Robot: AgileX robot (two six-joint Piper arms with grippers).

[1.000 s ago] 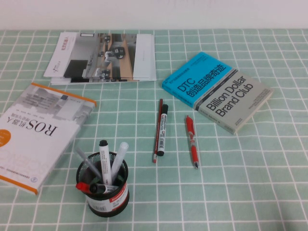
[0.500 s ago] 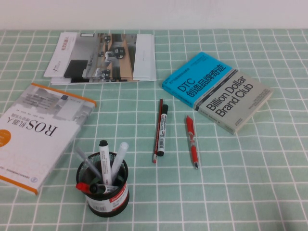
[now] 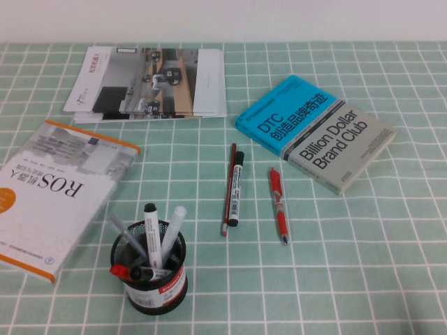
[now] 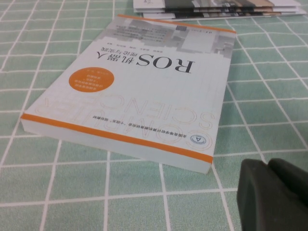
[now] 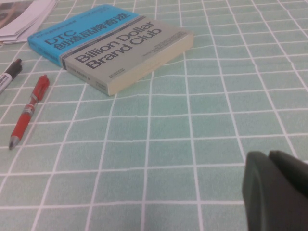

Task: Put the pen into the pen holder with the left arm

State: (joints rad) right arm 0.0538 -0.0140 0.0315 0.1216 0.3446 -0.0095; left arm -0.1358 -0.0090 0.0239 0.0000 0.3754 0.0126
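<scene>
The pen point(image 3: 235, 188), a white marker with a black cap, lies flat on the green checked cloth mid-table beside a thin dark-red pencil point(image 3: 228, 188). Its cap end also shows in the right wrist view point(image 5: 11, 70). The black mesh pen holder point(image 3: 156, 285) stands near the front left and holds a twin marker point(image 3: 151, 230) and other pens. Neither arm shows in the high view. My left gripper point(image 4: 268, 164) is shut and empty, low over the cloth near the ROS book point(image 4: 139, 91). My right gripper point(image 5: 268, 156) is shut and empty over bare cloth.
A red pen point(image 3: 279, 204) lies right of the marker. A blue-and-grey book point(image 3: 314, 131) lies at the right, the ROS book point(image 3: 56, 188) at the left, and brochures point(image 3: 150, 82) at the back.
</scene>
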